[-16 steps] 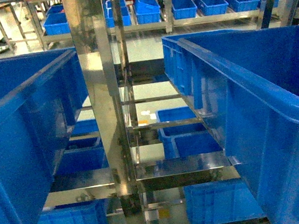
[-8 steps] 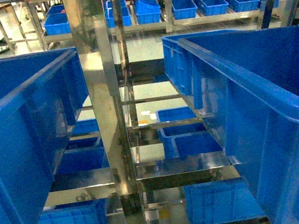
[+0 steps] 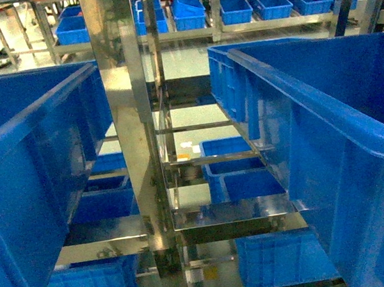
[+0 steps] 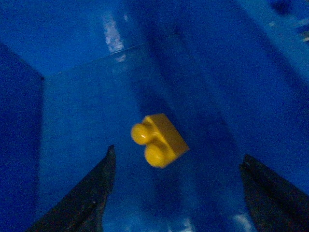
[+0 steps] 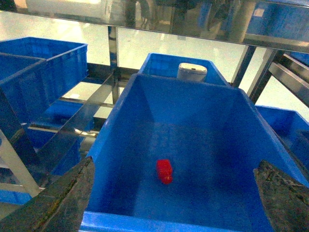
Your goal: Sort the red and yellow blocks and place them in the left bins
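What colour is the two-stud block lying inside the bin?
Orange-yellow. The block shows best in the left wrist view, against the blue bin floor.

Yellow block [image 4: 158, 140]: glossy, two round studs, tilted with studs facing lower left, mid-frame in the left wrist view against a blue bin's floor [image 4: 82, 121]. Red block [image 5: 164, 171]: small, glossy, lying on the floor of a deep blue bin [image 5: 120, 99], lower centre of the right wrist view.

Warehouse: steel racking [image 3: 130, 123] holding rows of blue crates [image 3: 266, 5].
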Controlling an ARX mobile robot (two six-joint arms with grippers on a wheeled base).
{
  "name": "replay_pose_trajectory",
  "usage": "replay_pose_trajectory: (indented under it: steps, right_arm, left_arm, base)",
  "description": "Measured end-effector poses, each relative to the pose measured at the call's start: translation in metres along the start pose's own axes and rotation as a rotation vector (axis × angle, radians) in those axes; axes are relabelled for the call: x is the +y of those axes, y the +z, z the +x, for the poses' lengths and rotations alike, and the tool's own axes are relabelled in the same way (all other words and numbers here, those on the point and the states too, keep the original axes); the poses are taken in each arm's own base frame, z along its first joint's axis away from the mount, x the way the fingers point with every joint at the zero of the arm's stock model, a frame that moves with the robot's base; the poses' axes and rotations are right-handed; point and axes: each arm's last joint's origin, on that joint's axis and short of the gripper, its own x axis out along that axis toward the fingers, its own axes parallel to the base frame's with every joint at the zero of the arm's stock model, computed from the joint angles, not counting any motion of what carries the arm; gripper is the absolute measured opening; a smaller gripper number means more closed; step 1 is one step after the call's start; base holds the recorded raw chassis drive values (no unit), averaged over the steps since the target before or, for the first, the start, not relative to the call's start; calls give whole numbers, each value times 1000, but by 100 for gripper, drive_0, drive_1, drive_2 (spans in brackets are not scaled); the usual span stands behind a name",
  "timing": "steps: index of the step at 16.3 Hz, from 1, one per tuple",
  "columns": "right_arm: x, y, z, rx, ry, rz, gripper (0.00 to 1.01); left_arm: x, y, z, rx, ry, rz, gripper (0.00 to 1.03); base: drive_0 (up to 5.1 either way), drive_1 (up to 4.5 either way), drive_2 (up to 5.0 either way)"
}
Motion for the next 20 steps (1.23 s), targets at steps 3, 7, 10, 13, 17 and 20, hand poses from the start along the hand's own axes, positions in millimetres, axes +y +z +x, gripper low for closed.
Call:
replay_pose_trajectory:
  steps: [3,7,10,13,17,20]
  right_arm:
    - [0,0,0,0,0,0,98]
    - [0,0,0,0,0,0,98]
    - [0,0,0,0,0,0,98]
    - [-1,-33,-7,-213,-147,65,67]
    - [-7,-91,-7,-184,-157,78,18]
    - [-5,-100,-8,-190,-153,77,3]
  left_arm:
    - [-4,2,-38,-13,-119,-117,99]
    - [-6,10,-97,-55,-211,-206,98]
    - [-12,19,-118,-179,-221,-222,98]
    - [-25,-8,-111,-519,32,-209,76]
    - [-51,-67,-100,-669,101,-220,27]
    - [-61,-81,-98,-667,71,-209,12]
  base:
    - [0,0,0]
    - [0,0,0]
    - [0,0,0]
    - [0,0,0]
    - [0,0,0]
    - [0,0,0]
